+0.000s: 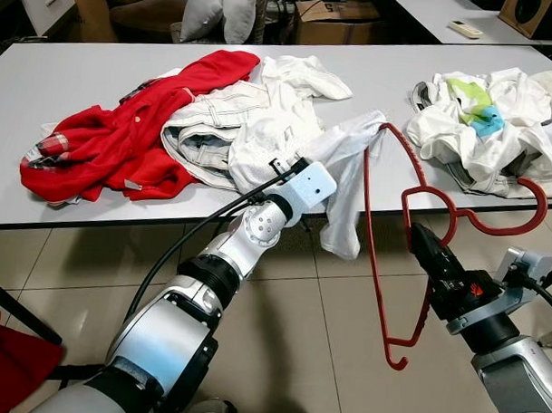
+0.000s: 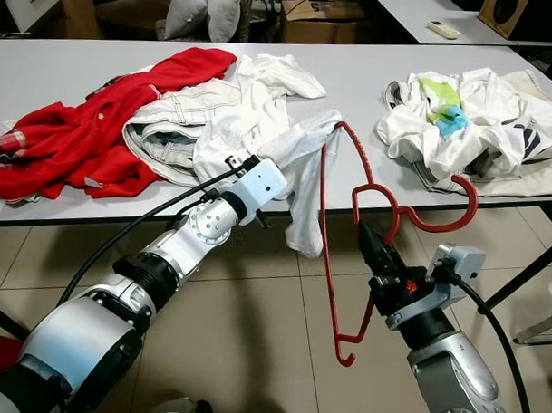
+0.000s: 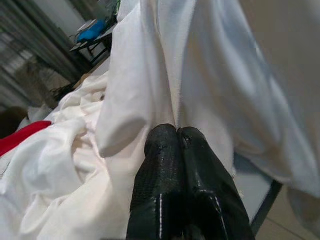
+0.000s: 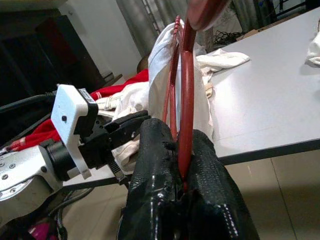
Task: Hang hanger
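A red plastic hanger (image 1: 373, 228) hangs upright in front of the table edge, its hook (image 1: 530, 215) pointing right. My right gripper (image 1: 426, 243) is shut on the hanger's neck; in the right wrist view the red bar (image 4: 186, 100) runs up between the black fingers (image 4: 157, 150). The hanger's upper shoulder end is tucked into a white garment (image 1: 349, 182) that drapes over the table edge. My left gripper (image 3: 177, 132) is shut on a fold of that white garment (image 3: 150, 75), just left of the hanger, with its wrist camera block (image 1: 308, 185) hiding the fingers from the head views.
On the grey table (image 1: 100, 64) lie a red garment (image 1: 115, 137), pale jeans (image 1: 215, 123) and, at the right, a heap of white clothes (image 1: 488, 119). Behind stand a cardboard box (image 1: 332, 23) and cushions (image 1: 219, 10). Tiled floor (image 1: 327, 308) lies below.
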`<state>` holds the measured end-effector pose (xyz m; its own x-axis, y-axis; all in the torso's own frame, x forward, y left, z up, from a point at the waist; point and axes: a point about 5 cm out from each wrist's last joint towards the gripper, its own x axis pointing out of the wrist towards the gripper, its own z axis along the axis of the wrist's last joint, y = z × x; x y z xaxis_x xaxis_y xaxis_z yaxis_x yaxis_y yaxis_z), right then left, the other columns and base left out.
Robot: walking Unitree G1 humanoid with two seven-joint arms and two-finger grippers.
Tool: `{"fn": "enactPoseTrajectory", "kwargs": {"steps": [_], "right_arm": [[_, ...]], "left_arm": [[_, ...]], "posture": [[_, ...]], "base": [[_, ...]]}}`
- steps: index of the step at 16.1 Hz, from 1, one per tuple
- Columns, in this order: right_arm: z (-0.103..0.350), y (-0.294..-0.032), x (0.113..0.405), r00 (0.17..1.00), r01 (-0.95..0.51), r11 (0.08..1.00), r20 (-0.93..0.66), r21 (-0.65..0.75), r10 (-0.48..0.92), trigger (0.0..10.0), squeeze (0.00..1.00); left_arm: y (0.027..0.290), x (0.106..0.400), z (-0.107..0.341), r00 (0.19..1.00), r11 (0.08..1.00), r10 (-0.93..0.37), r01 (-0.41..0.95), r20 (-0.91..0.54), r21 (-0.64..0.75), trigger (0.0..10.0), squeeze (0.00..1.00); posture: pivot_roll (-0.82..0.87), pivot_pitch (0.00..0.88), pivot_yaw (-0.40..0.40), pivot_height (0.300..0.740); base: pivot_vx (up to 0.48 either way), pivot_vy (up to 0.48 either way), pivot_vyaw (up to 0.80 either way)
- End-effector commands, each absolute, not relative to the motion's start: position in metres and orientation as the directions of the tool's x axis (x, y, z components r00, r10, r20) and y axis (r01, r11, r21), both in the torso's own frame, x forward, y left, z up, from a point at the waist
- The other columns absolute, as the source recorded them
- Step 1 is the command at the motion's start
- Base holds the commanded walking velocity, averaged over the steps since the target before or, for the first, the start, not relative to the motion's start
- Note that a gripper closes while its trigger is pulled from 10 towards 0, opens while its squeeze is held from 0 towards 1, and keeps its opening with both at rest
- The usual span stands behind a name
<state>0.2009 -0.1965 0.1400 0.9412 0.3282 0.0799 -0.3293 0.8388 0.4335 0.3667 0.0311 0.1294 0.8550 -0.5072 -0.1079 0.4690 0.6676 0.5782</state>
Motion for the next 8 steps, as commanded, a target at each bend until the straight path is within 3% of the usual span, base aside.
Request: {"fn": "enactPoseTrajectory", "kwargs": {"steps": [1, 2, 6, 8], "right_arm": [[0.148, -0.194, 0.201, 0.936, -0.348, 0.837, 0.111, 0.423, 0.334, 10.0, 0.0], [0.149, -0.193, 0.201, 0.935, -0.35, 0.835, 0.112, 0.424, 0.335, 10.0, 0.0], [0.149, -0.192, 0.202, 0.935, -0.352, 0.833, 0.117, 0.427, 0.335, 10.0, 0.0], [0.147, -0.192, 0.201, 0.937, -0.346, 0.835, 0.111, 0.428, 0.331, 10.0, 0.0]], "left_arm": [[0.034, 0.37, 0.131, 0.872, 0.677, -0.475, 0.446, -0.115, 0.585, 8.0, 0.0], [0.038, 0.372, 0.131, 0.888, 0.698, -0.445, 0.424, -0.116, 0.577, 0.0, 0.0], [0.043, 0.378, 0.139, 0.902, 0.732, -0.423, 0.396, -0.086, 0.554, 0.0, 0.0], [0.053, 0.382, 0.154, 0.907, 0.796, -0.42, 0.361, 0.015, 0.486, 0.0, 0.0]], "posture": [[-0.09, 0.043, 0.028, 0.74], [-0.09, 0.043, 0.028, 0.74], [-0.09, 0.041, 0.033, 0.74], [-0.09, 0.041, 0.036, 0.74]], "base": [[0.0, 0.0, 0.0], [0.0, 0.0, 0.0], [0.0, 0.0, 0.0], [0.0, 0.0, 0.0]]}}
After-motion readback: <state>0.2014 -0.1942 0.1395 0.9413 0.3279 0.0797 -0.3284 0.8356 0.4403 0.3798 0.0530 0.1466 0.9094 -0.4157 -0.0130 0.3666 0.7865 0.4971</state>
